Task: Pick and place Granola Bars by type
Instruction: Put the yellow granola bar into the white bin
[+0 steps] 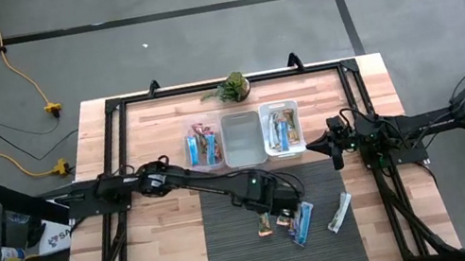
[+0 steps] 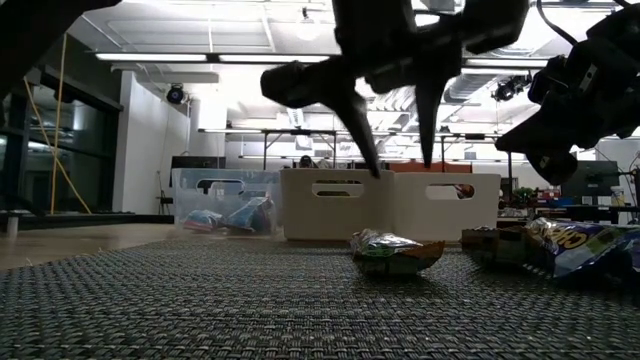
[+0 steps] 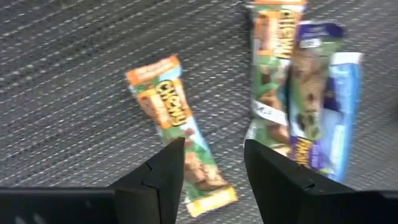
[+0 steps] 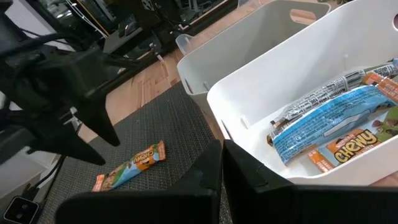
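My left gripper [image 1: 277, 207] is open and hovers above the dark mat [image 1: 234, 245]. Its fingers stand over an orange-brown granola bar [image 3: 177, 134] that lies flat on the mat, and they do not touch it. In the low view the gripper [image 2: 398, 150] is clear above this bar [image 2: 395, 252]. Beside it lie an orange-green bar [image 3: 272, 68], a purple bar [image 3: 311, 93] and a blue bar [image 3: 347, 106], overlapping. A white-silver bar [image 1: 340, 212] lies further right. My right gripper [image 1: 332, 147] is shut and empty beside the right bin [image 1: 281, 129].
Three bins stand in a row behind the mat. The left bin [image 1: 204, 145] holds blue and pink-red bars, the middle bin [image 1: 243, 138] shows none, and the right bin [image 4: 292, 81] holds blue and orange bars [image 4: 336, 124]. A small green plant [image 1: 232, 86] stands at the far edge.
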{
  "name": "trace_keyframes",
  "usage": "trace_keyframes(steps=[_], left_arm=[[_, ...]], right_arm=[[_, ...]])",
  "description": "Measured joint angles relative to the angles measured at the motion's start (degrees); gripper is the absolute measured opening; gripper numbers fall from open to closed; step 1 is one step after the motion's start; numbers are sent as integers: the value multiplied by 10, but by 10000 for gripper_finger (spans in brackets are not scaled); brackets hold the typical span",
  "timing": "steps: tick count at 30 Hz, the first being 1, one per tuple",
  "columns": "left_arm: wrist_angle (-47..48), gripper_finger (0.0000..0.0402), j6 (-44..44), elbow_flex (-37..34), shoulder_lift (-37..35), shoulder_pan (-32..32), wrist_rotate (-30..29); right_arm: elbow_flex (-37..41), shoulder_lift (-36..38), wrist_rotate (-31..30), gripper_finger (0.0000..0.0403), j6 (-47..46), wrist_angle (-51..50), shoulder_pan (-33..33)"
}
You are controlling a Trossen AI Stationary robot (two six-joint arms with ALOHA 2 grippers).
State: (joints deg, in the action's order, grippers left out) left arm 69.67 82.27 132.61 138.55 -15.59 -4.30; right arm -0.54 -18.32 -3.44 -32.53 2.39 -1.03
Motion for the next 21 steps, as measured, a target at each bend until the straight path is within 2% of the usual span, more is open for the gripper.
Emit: trace_keyframes(steps=[12,21], left_arm=[[-16,172,-39,-2,14,-7,8],[-8,276,-19,-1,13,-6,-10]], right_arm=[[0,0,0,0,0,0,0],[0,0,0,0,0,0,0]])
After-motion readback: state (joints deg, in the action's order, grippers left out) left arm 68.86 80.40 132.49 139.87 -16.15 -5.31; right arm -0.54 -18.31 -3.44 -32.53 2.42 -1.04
